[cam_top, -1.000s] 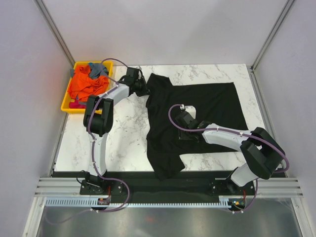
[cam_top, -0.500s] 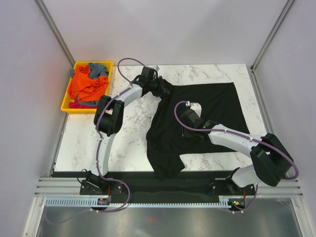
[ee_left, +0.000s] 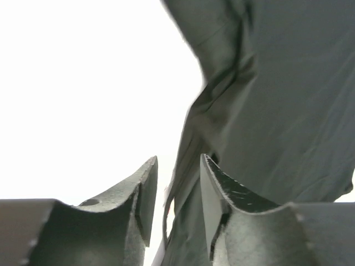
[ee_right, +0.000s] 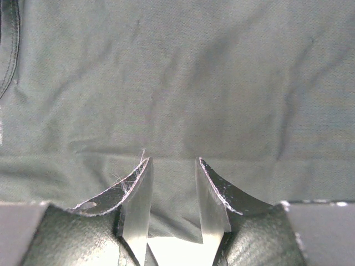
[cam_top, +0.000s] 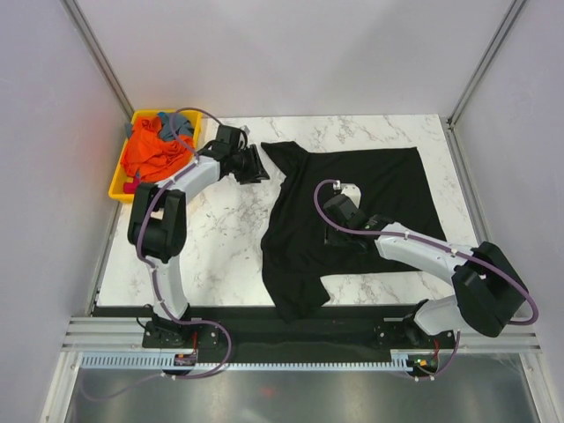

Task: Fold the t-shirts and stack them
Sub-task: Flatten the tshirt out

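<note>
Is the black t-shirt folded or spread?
Mostly spread: the large black cloth t-shirt lies flat across the marble table, only one edge bunched.

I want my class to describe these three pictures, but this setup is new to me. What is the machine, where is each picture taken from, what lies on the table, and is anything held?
Two robot arms are bolted at the near edge of a marble table. The wide picture looks down from above; each close-up comes from a camera on one wrist. A black t-shirt lies spread out. The left gripper is open beside its edge; the right gripper is open over its middle. Neither seems to hold anything. A yellow tray holds an orange t-shirt and a grey-blue t-shirt.
</note>
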Available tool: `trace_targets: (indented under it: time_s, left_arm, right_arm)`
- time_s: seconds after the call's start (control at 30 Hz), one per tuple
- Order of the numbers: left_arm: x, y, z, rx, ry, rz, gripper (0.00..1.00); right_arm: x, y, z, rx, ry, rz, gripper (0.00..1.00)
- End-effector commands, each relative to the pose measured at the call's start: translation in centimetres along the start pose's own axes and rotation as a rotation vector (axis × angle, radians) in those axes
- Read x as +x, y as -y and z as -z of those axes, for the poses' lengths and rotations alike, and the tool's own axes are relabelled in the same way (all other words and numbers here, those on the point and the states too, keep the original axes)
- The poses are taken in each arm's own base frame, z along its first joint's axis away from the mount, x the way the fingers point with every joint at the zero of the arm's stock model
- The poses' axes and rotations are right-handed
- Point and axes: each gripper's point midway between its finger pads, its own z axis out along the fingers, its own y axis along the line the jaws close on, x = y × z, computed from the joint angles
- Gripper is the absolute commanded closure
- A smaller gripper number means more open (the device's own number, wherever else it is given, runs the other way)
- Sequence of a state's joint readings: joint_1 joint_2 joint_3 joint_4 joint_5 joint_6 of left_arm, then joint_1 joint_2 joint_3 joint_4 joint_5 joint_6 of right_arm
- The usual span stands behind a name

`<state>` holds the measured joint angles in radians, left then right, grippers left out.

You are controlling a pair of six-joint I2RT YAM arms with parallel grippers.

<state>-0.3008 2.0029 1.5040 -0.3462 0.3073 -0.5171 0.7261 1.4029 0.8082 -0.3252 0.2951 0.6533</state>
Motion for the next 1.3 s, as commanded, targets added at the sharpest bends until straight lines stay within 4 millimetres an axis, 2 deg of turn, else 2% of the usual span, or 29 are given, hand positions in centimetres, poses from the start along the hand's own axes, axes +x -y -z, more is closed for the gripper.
trace_targets:
  time_s: [0.0,0.1,0.17,0.2,0.53,0.63,0.67,0.73,0.83,0.9,0.93,0.97,1.0,1.03,1.17,1.27]
  left_arm:
    - [2.2,-0.7,1.0,-0.039,-0.025,-0.053,0.57]
    - [5.0,-1.2,0.2,0.001,-0.083,-0.030,0.60]
    - [5.5,0.0,-0.2,0.076,-0.098,-0.031,0.60]
    - [6.0,-0.1,-0.6,0.087,-0.112,-0.026,0.60]
    - [7.5,0.1,-3.6,0.081,-0.142,-0.033,0.61]
    - [7.7,0.1,-4.1,0.072,-0.146,-0.031,0.74]
    - [7.7,0.3,-4.0,0.072,-0.143,-0.032,0.85]
    - [7.6,0.7,-3.8,0.071,-0.135,-0.038,0.98]
    - [7.0,1.8,-2.6,0.059,-0.100,-0.058,0.98]
    - [5.9,1.6,-1.6,-0.051,-0.041,-0.072,0.98]
    - [6.4,0.7,-1.0,-0.128,-0.050,-0.066,0.98]
    - [5.6,-0.5,-0.5,-0.221,-0.003,-0.075,0.98]
    - [5.1,-0.4,0.0,-0.252,0.022,-0.070,0.98]
    - [5.1,-1.7,0.5,-0.328,0.032,-0.064,0.98]
    - [4.3,-3.4,1.5,-0.457,0.059,-0.049,0.98]
    - [4.3,-5.1,1.5,-0.556,0.048,-0.053,0.98]
  right_arm:
    - [-1.2,-1.1,0.6,-0.039,0.026,-0.033,0.56]
    - [-1.5,-1.1,0.9,-0.045,0.034,-0.035,0.56]
    - [-1.5,-1.1,1.1,-0.049,0.039,-0.037,0.56]
    - [-1.6,-1.1,1.1,-0.048,0.040,-0.037,0.56]
    - [-1.3,-0.7,0.9,-0.037,0.039,-0.018,0.56]
    - [-1.5,-0.7,1.0,-0.036,0.045,-0.021,0.56]
    - [-1.5,-0.7,1.0,-0.038,0.045,-0.019,0.56]
    - [-1.6,-0.7,1.1,-0.039,0.050,-0.019,0.56]
    - [-1.9,-0.8,1.2,-0.042,0.055,-0.019,0.56]
    - [-2.0,-0.7,1.3,-0.041,0.060,-0.025,0.56]
    - [-2.0,-0.7,1.4,-0.042,0.061,-0.025,0.56]
    - [-2.0,-0.7,1.4,-0.043,0.062,-0.029,0.56]
    - [-2.0,-0.7,1.4,-0.045,0.063,-0.029,0.56]
    - [-2.1,-0.7,1.5,-0.047,0.065,-0.029,0.56]
    - [-2.3,-0.6,1.8,-0.052,0.075,-0.031,0.55]
    - [-2.3,-0.6,2.1,-0.059,0.081,-0.035,0.55]
